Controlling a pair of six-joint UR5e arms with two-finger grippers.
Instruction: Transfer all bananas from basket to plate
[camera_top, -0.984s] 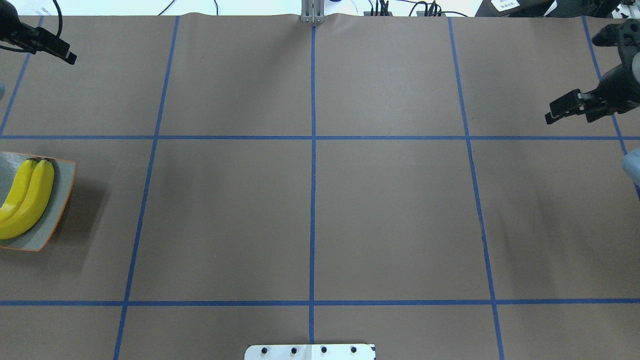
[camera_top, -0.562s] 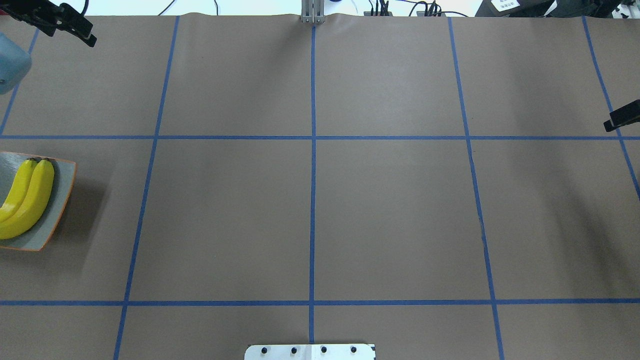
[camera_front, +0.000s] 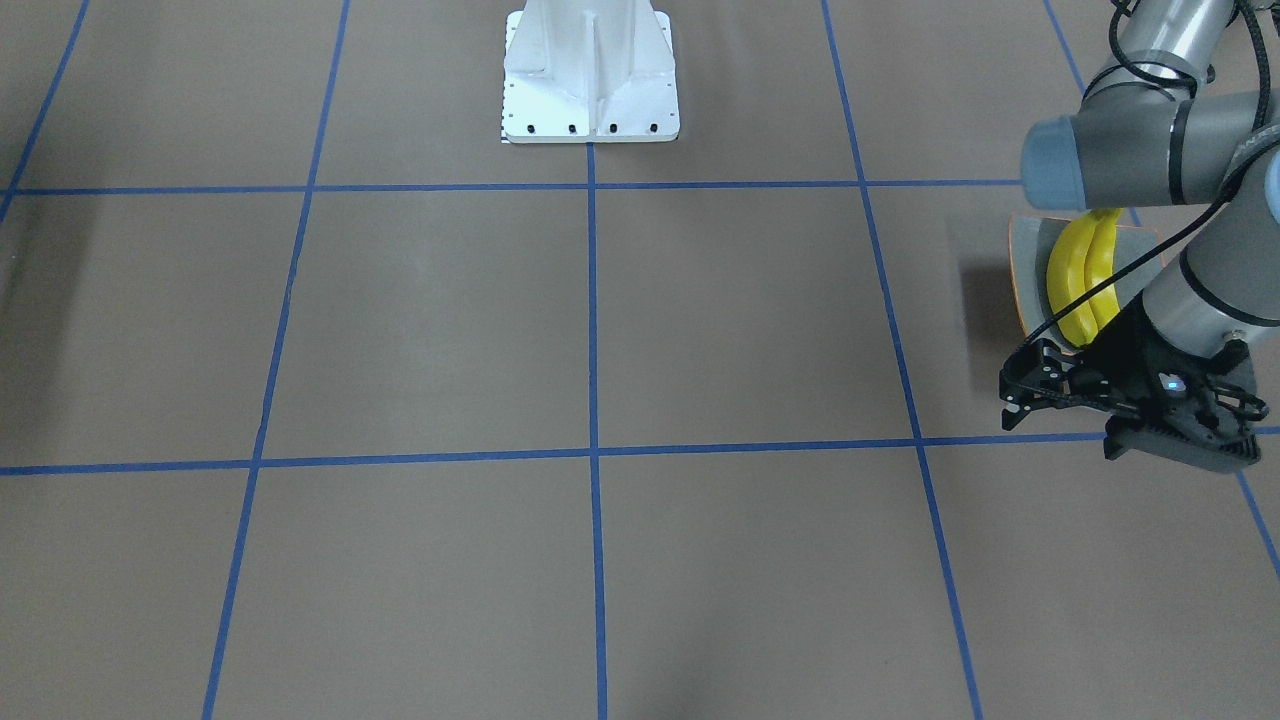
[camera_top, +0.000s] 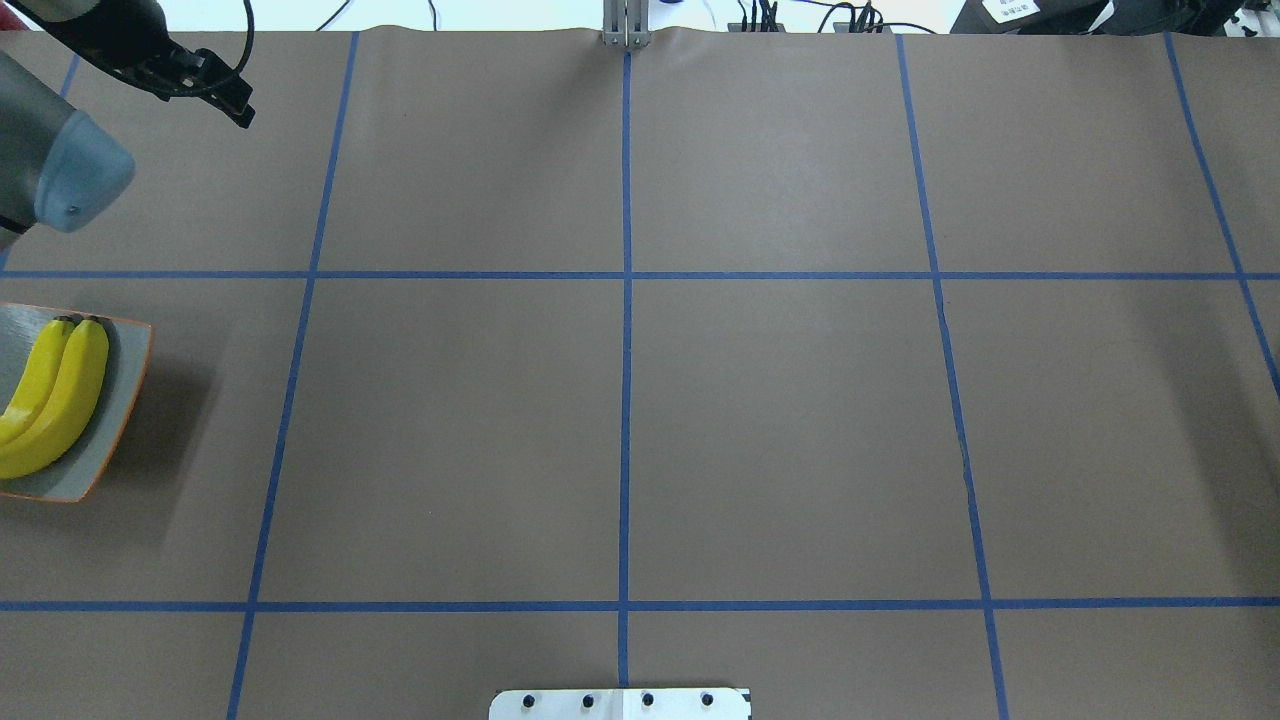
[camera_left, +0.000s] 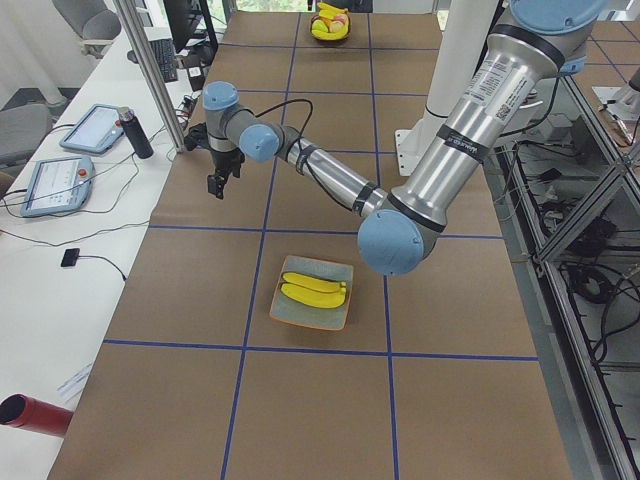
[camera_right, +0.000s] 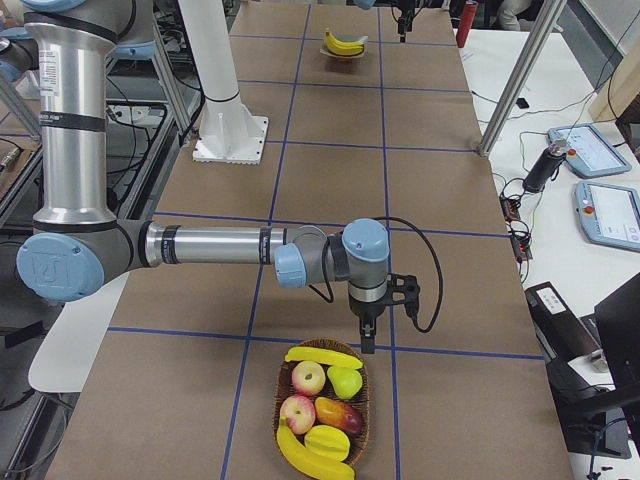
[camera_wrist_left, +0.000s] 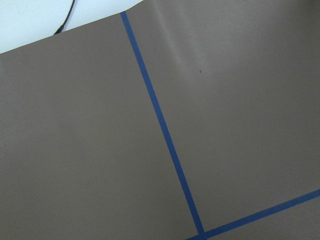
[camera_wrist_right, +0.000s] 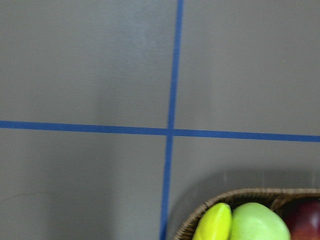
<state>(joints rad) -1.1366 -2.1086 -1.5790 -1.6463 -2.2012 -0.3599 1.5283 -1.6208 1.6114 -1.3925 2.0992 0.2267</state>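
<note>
Two yellow bananas (camera_top: 60, 395) lie side by side on the grey-green plate (camera_top: 130, 400) at the table's left edge. My left gripper (camera_front: 1005, 400) hangs past the plate toward the table's far side, open, with nothing between its fingers; it also shows at the far left corner (camera_top: 240, 108). At the opposite end stands the wicker basket (camera_right: 320, 410) with a banana (camera_right: 322, 355) at its near rim and another (camera_right: 310, 455) at the other end. My right gripper (camera_right: 367, 343) points down just over that rim; it is open.
The basket also holds red apples (camera_right: 308, 378), a green fruit (camera_wrist_right: 260, 222) and a mango. The white robot base (camera_front: 590, 75) stands mid-table on the robot's side. A metal post (camera_top: 626, 25) rises at the far edge. Tablets and a bottle lie beyond the table.
In the overhead view my left gripper has swung right along the far edge and its grey elbow has come into view. My right gripper has slid out past the right edge.
</note>
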